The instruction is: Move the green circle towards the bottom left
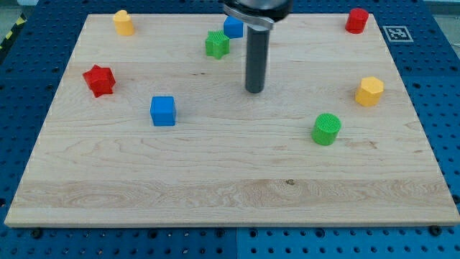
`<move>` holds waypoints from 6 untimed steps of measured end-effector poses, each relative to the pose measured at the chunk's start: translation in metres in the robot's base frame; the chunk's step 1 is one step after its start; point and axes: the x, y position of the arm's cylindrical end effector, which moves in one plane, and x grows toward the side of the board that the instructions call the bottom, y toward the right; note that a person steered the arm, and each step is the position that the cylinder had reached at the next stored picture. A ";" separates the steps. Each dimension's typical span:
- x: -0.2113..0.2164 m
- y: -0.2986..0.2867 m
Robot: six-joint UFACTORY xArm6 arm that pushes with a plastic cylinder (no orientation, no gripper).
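Observation:
The green circle (pixel 326 129) is a round green block standing on the wooden board (pixel 230 194), right of the middle. My tip (pixel 254 90) is the lower end of a dark upright rod near the board's middle. It is up and to the left of the green circle, well apart from it. The tip touches no block.
A green star (pixel 217 44) and a blue block (pixel 233 27) lie at the top, left of the rod. A blue cube (pixel 163 111) and a red star (pixel 99 80) lie at the left. A yellow block (pixel 123 22), a yellow hexagon (pixel 369 91) and a red block (pixel 356 20) sit near the edges.

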 end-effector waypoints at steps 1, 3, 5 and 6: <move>0.022 0.033; 0.062 0.101; 0.071 0.137; 0.091 0.148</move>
